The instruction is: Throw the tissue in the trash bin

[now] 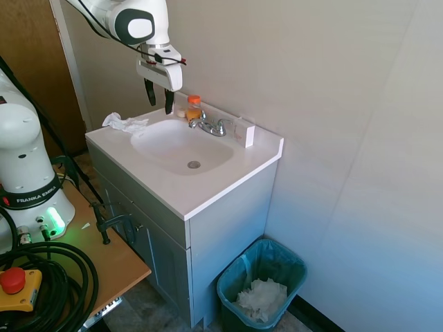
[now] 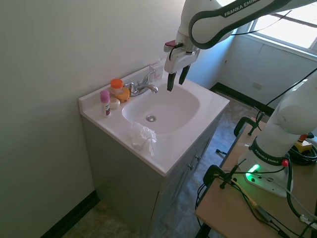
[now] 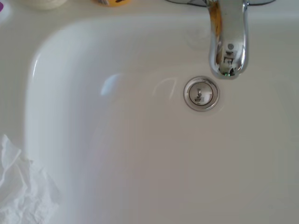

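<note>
One tissue point(image 1: 124, 124) lies crumpled on the white table point(image 1: 228, 181) just beside the sink basin point(image 1: 181, 145), at the rim away from the trash bin point(image 1: 261, 289); the wrist view cuts it off at the frame corner. One claw point(image 1: 159, 98) hangs above the basin near the chrome faucet point(image 1: 210, 126), fingers parted and holding nothing. One teal bin stands on the floor beside the vanity, a heap of white paper inside. One orange-capped bottle point(image 2: 117, 87) and one pink-capped tube point(image 2: 105, 102) stand behind the basin; a small object between them is too small to identify. One drain point(image 3: 201, 94) sits under the spout.
</note>
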Robot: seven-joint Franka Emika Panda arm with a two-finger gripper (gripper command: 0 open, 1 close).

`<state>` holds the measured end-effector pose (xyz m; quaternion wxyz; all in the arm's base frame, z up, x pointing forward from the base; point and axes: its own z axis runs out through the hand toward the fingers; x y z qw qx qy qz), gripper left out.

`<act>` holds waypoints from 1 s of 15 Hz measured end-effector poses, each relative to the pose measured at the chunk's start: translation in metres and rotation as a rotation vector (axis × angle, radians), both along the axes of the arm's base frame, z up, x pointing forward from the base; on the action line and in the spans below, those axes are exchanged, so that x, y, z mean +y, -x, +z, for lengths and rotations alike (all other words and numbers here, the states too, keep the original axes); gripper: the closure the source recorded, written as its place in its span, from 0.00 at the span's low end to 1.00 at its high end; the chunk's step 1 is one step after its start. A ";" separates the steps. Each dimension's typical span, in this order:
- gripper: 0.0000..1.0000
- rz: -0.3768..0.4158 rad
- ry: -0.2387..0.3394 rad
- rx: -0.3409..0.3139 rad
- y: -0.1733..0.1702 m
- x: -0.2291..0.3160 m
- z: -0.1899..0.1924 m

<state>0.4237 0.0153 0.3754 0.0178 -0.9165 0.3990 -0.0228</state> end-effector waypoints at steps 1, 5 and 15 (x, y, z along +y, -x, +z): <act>0.00 -0.001 0.001 0.001 0.000 0.000 0.000; 0.00 0.039 0.000 -0.020 -0.018 0.027 0.004; 0.00 0.149 -0.070 -0.004 -0.009 0.181 -0.051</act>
